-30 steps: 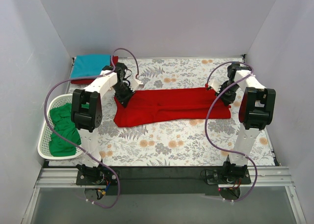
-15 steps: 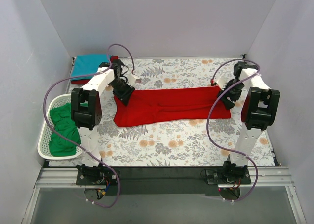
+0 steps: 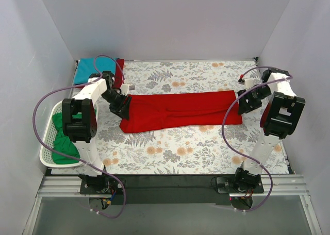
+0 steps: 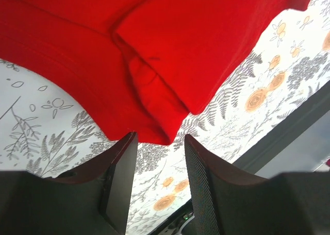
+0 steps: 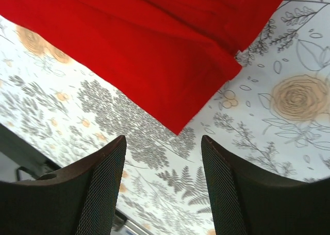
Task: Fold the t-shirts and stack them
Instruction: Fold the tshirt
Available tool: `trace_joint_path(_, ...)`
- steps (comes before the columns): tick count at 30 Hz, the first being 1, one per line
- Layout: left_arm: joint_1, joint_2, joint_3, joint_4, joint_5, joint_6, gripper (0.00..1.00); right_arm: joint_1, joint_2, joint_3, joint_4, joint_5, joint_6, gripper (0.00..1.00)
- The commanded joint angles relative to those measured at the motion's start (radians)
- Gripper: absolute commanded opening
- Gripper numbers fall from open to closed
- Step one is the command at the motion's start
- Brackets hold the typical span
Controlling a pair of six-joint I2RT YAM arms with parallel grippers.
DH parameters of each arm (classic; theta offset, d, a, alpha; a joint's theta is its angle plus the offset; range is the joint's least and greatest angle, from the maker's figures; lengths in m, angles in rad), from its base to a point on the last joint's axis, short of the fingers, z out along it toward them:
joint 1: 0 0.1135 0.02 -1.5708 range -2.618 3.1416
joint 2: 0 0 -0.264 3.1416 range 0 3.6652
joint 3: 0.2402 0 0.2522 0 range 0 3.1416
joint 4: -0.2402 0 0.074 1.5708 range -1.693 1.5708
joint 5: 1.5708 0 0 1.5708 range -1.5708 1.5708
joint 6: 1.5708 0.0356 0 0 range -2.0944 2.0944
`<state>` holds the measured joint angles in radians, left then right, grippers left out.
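Observation:
A bright red t-shirt (image 3: 180, 110) lies folded into a long strip across the middle of the floral table. My left gripper (image 3: 121, 106) hovers just off its left end, open and empty. In the left wrist view the shirt's folded corner (image 4: 144, 54) sits just beyond the left gripper (image 4: 160, 138). My right gripper (image 3: 246, 103) is beside the right end, also open with nothing in it. The right wrist view shows the shirt's corner (image 5: 154, 49) ahead of the right gripper (image 5: 164, 140). A folded teal t-shirt (image 3: 93, 69) rests on a darker red one (image 3: 120, 70) at the back left.
A white lattice basket (image 3: 46, 157) stands at the left edge with a green t-shirt (image 3: 64, 134) in it. Grey walls close in the left, back and right sides. A dark rail (image 3: 170, 182) runs along the near edge.
Both grippers opened and let go of the red shirt's ends. The left one drew back to the left, the right one out to the right. The shirt stays flat.

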<state>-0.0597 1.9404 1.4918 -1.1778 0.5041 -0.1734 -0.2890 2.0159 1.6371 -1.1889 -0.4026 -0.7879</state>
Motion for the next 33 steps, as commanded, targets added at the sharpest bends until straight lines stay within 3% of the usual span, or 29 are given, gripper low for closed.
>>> trace_joint_path(1,0.009,-0.038,-0.013,0.044,0.063,-0.058,0.41,-0.013,0.041,0.035,-0.021,-0.093,0.111,0.66)
trace_joint_path(10,0.011,-0.021,-0.041,0.069,0.074,-0.090,0.42,-0.016,0.095,0.015,0.054,-0.065,0.156,0.66)
trace_joint_path(14,0.011,-0.021,-0.060,0.081,0.071,-0.094,0.42,-0.016,0.099,0.006,0.055,-0.094,0.160,0.57)
trace_joint_path(19,0.011,-0.005,-0.076,0.090,0.070,-0.095,0.42,-0.018,0.104,-0.014,0.055,-0.084,0.161,0.53)
trace_joint_path(24,0.011,-0.003,-0.084,0.096,0.086,-0.083,0.42,-0.021,0.099,-0.031,0.054,-0.074,0.159,0.43)
trace_joint_path(29,0.011,0.002,-0.088,0.081,0.108,-0.063,0.41,-0.022,0.086,-0.048,0.052,-0.073,0.156,0.26)
trace_joint_path(33,0.011,0.006,-0.107,0.081,0.093,-0.055,0.41,-0.024,0.073,-0.052,0.051,-0.065,0.157,0.21)
